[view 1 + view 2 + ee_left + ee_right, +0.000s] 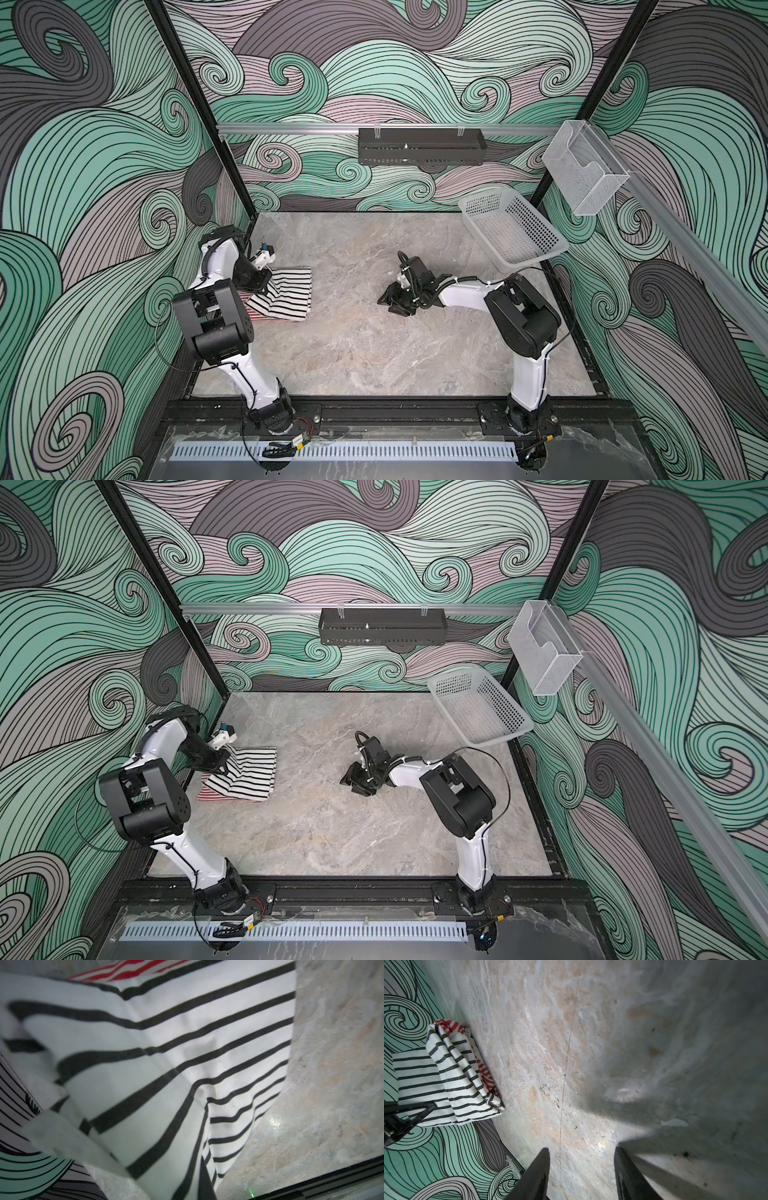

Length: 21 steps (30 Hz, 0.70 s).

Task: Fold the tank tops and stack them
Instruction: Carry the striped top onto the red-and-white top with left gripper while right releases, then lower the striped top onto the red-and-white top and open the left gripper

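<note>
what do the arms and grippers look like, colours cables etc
The left arm and right arm have glossy white links, boxy black joint housings and thin black cables running alongside. The right gripper is black, with flat dark fingers.

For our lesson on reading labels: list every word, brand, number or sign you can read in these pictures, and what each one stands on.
None: no word, brand, number or sign can be read in any view.
black-striped tank top: small dark marks at one hem corner in the right wrist view, too small to read.
</note>
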Each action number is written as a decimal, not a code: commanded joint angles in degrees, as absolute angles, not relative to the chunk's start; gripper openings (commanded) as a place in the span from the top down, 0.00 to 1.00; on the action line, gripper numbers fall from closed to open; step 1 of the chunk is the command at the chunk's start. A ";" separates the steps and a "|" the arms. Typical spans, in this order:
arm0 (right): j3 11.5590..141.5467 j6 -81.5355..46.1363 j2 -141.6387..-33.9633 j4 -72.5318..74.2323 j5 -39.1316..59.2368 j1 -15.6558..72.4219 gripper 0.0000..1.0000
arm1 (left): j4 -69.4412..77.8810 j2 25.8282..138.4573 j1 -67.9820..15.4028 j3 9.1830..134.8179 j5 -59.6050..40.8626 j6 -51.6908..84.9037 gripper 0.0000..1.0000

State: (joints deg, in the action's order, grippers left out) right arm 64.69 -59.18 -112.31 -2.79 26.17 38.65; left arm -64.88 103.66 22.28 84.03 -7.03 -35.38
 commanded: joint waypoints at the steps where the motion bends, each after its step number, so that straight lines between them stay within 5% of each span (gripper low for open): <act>1: 64.69 -60.08 -112.24 -2.52 26.29 38.91 0.48 | -58.11 105.29 23.08 82.48 -3.42 -33.38 1.00; 8: 63.98 -60.25 -112.24 -1.81 26.83 39.11 0.48 | -50.82 108.51 23.99 80.62 -0.92 -30.17 0.96; 16: 63.72 -59.98 -111.88 -2.25 27.14 39.13 0.48 | -46.97 107.85 25.70 78.58 1.07 -26.05 0.44; 21: 64.06 -59.95 -112.45 -2.15 27.46 39.13 0.48 | -45.17 103.71 26.86 76.76 2.25 -25.05 0.40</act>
